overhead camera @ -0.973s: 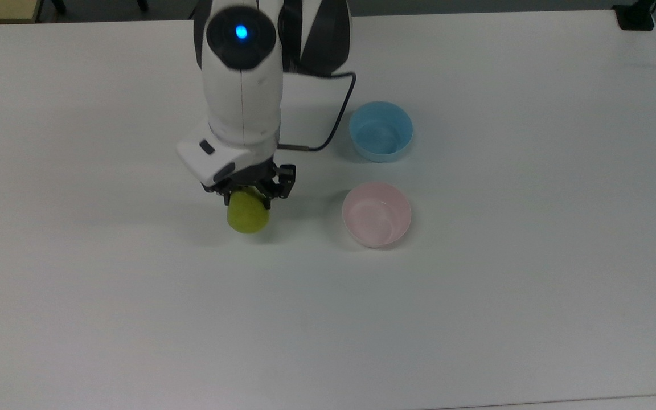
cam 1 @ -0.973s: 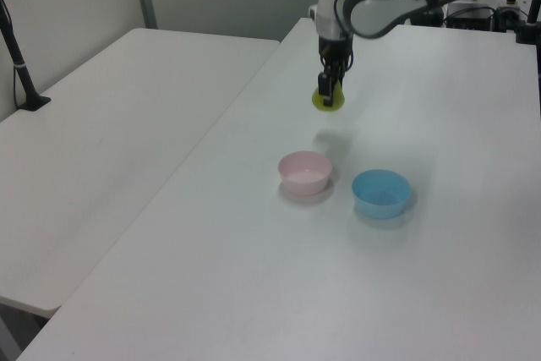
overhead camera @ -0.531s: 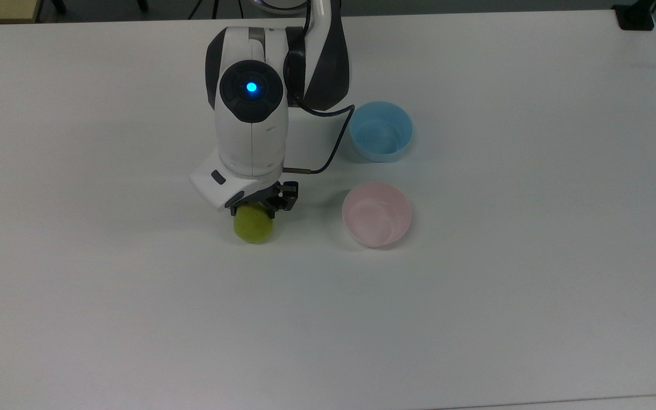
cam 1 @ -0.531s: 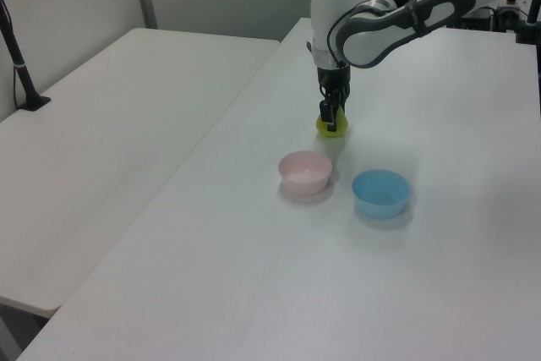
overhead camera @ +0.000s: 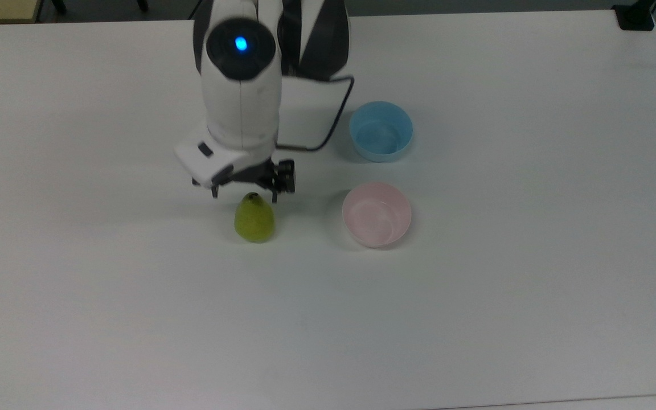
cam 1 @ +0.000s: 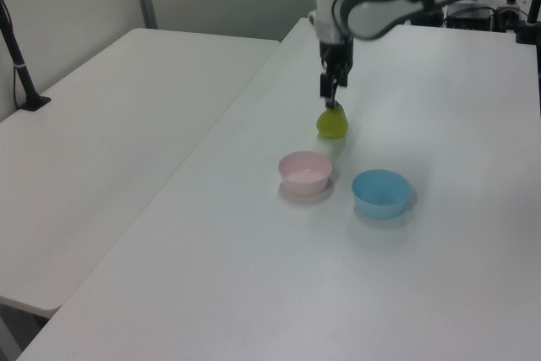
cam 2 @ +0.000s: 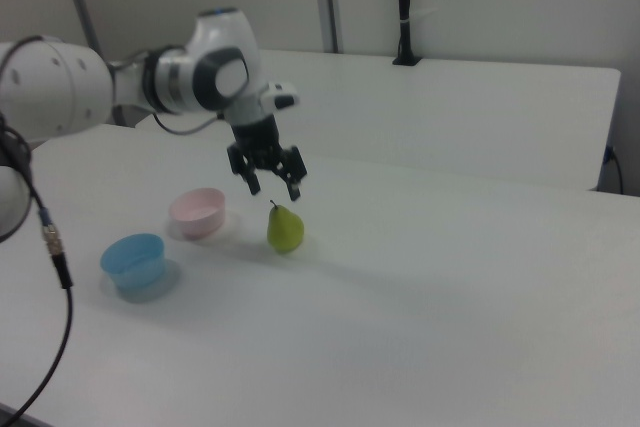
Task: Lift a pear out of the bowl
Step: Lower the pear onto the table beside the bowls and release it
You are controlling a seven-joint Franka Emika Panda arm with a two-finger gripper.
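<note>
Pear (overhead camera: 254,220) stands upright on the white tabletop (overhead camera: 476,319), stem up, with the gripper (overhead camera: 245,195) spread wide and empty just above it. To the top view's right sits the pink bowl (overhead camera: 377,214), empty.

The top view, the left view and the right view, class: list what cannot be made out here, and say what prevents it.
- Top view: the table behind the claw is hidden by the arm.
- Left view: the pear's stem is too small to separate from the claw tips above it.
- Right view: the pink bowl's and the blue bowl's insides are partly hidden by their walls.
- Right view: the arm's base is cut off at the right view's left edge.
</note>
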